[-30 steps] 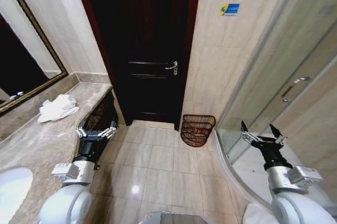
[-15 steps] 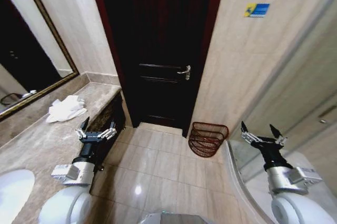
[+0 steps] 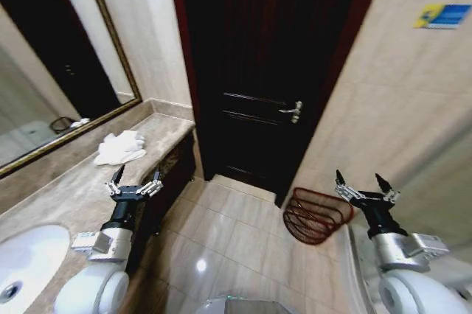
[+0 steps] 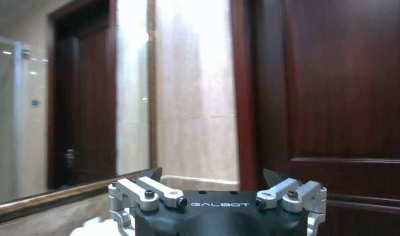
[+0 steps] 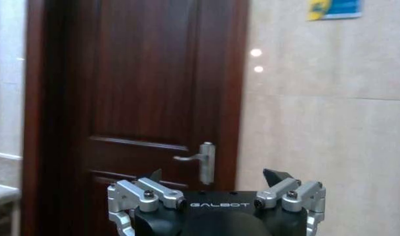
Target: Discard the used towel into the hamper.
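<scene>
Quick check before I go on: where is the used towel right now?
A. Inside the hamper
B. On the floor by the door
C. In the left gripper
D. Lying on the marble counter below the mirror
D. The white towel lies crumpled on the marble counter below the mirror, ahead of the open, empty left gripper; the hamper stands on the floor beside the open right gripper.

Open tiled floor (image 3: 221, 236) is left between the counter (image 3: 70, 196) on the left and the hamper (image 3: 313, 216) on the right. The far end is closed off by the shut dark door (image 3: 258, 71). The hamper is set against the wall (image 3: 383, 107), its mouth unobstructed. The towel (image 3: 120, 147) is left unobstructed on the counter, with the mirror (image 3: 44, 78) behind.
</scene>
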Robot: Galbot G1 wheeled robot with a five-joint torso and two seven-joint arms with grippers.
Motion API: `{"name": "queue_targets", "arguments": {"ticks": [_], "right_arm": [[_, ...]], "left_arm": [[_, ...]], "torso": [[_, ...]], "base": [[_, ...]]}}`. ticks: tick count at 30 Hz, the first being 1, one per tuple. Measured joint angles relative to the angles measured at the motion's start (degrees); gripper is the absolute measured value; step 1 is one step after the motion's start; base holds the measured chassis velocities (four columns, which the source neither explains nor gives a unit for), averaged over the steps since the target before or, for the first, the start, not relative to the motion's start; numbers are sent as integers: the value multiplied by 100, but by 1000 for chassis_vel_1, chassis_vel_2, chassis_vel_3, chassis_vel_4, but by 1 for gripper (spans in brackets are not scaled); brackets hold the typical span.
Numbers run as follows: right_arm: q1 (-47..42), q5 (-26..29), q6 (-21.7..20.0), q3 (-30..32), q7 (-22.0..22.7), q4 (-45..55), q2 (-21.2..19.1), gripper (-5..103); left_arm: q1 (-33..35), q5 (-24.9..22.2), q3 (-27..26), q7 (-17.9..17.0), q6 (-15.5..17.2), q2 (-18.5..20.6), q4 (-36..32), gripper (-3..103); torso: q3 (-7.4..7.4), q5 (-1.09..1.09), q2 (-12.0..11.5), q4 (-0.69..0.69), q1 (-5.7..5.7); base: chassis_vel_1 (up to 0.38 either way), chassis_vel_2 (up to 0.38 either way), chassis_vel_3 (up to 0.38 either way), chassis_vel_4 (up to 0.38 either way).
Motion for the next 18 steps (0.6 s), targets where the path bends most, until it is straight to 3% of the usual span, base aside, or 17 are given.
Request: {"name": "queue_targets", "arguments": {"ticks": [18], "right_arm": [[104,-6,-25,-31,-5,-62,-21,100]], "left_arm": [[-21,34,14,0,-88,-60,122,100]], "torso": [[0,1,0,-1,0]], "base": [[-10,240,232,-10]]}}
